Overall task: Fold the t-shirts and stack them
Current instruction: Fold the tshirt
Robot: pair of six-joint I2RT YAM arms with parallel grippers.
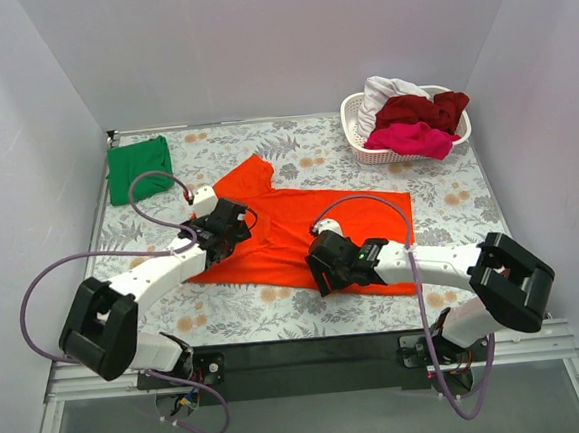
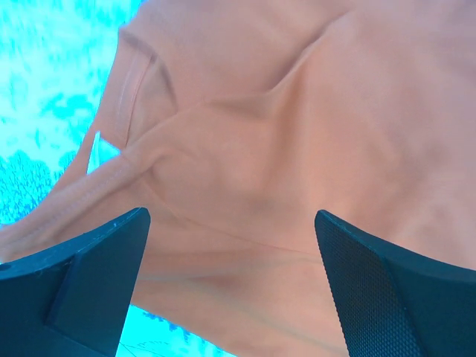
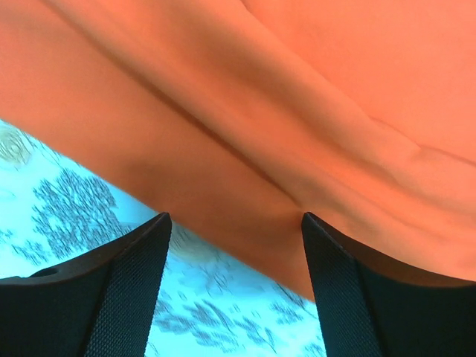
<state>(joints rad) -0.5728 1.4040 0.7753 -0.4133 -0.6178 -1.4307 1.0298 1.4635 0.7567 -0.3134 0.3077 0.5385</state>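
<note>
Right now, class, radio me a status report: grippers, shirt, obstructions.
Left gripper open over bright orange-red cloth t-shirt. Right gripper open at its near edge. Nothing in the way.

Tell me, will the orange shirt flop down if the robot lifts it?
Probably yes: the orange shirt lies limp with soft creases, so it should droop from wherever it's pinched. It looks like thin cloth, so it's likely light. Pushed, it would probably bunch into wrinkles rather than slide in one piece.

No legible text or labels.
</note>
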